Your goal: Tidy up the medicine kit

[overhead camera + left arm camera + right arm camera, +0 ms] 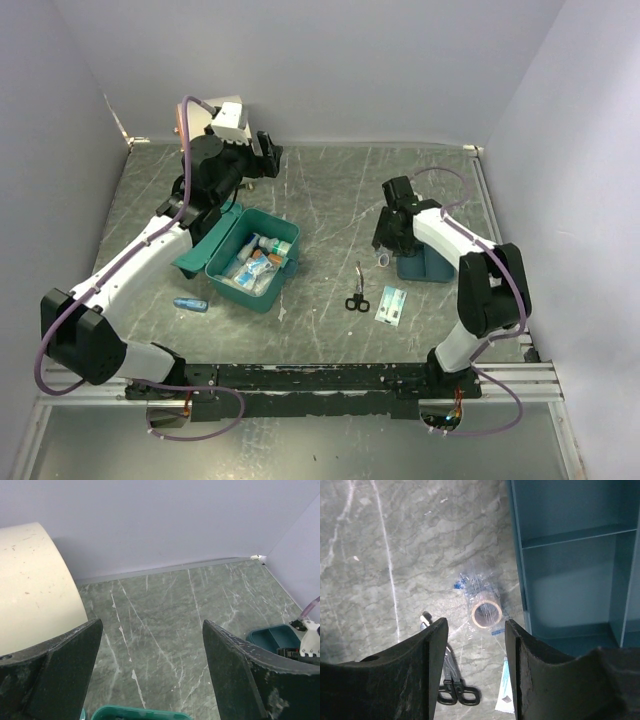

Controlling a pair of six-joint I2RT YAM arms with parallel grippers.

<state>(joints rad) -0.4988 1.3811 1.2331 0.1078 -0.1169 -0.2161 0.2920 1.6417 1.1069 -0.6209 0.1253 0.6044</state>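
The medicine kit [262, 283], a teal box, stands open at centre left with its lid [203, 245] laid back and several small packs inside. Only its rim [140, 712] shows in the left wrist view. My left gripper [266, 155] hangs open near the back wall, above and behind the kit, with nothing between its fingers [152, 630]. My right gripper [388, 248] hovers open [476, 625] over a plastic-wrapped tape roll [485, 611] on the table. That roll lies just beyond the fingertips, untouched.
A shallow blue divided tray [428, 268] [575, 560] sits right beside the roll. Black scissors [357, 296] [451, 690] and a white packet [391, 303] [506, 692] lie nearer the front. A small blue tube [190, 304] rests left of the kit. A cream cylinder [30, 580] fills the left wrist view's left side.
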